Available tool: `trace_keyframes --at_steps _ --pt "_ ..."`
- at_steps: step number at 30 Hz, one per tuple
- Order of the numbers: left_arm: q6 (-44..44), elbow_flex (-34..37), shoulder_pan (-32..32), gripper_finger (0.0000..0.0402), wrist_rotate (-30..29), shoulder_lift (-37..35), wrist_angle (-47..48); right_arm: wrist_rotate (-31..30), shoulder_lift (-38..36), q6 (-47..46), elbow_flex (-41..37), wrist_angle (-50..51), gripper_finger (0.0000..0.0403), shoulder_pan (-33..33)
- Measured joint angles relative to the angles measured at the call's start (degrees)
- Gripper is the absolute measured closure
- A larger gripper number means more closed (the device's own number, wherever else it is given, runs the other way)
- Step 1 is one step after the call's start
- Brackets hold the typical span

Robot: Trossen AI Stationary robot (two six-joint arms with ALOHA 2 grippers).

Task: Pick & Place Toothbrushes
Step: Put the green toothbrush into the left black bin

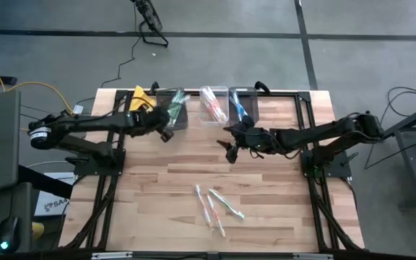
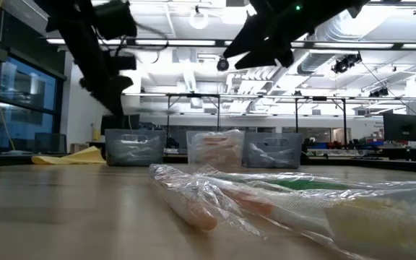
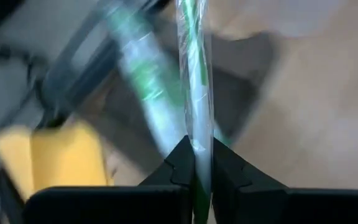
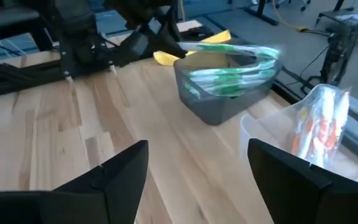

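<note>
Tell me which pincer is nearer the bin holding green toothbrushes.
The left. The left pincer is shut on a green toothbrush at the near edge of the bin holding green toothbrushes. The right pincer, open, sits farther right, below the blue-brush bin.

In the high view, a broad band of bare table (image 1: 157, 177) runs across the middle, open to either arm. Along the upper edge three bins (image 1: 214, 105) stand side by side, with a yellow cloth (image 1: 141, 99) at their left end. Both arms hang just below that row. At lower centre, loose wrapped toothbrushes (image 1: 215, 206) clutter the wood.
</note>
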State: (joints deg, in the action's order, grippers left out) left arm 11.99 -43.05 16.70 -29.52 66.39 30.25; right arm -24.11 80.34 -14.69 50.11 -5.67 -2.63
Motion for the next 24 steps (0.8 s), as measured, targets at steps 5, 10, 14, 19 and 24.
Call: trace_keyframes --at_steps 5,10,14,19,24 --pt "11.3 0.1 7.2 0.0384 3.3 0.1 2.7 -1.0 -0.1 0.5 0.0 0.7 0.0133 0.0" --pt "13.3 0.1 11.9 0.0384 10.9 0.1 2.3 -1.1 -0.1 0.6 0.0 0.5 0.0133 0.0" --pt "14.8 0.0 13.4 0.0384 12.8 1.3 2.4 -1.1 -0.1 0.6 0.0 0.4 0.0133 0.0" --pt "15.5 0.0 16.1 0.0384 14.7 3.9 -0.5 -1.1 -0.1 0.6 0.0 0.4 0.0133 0.0" --pt "15.5 0.0 18.2 0.0384 17.9 6.0 -4.5 -1.1 0.0 0.8 0.0 0.4 0.0133 0.0"
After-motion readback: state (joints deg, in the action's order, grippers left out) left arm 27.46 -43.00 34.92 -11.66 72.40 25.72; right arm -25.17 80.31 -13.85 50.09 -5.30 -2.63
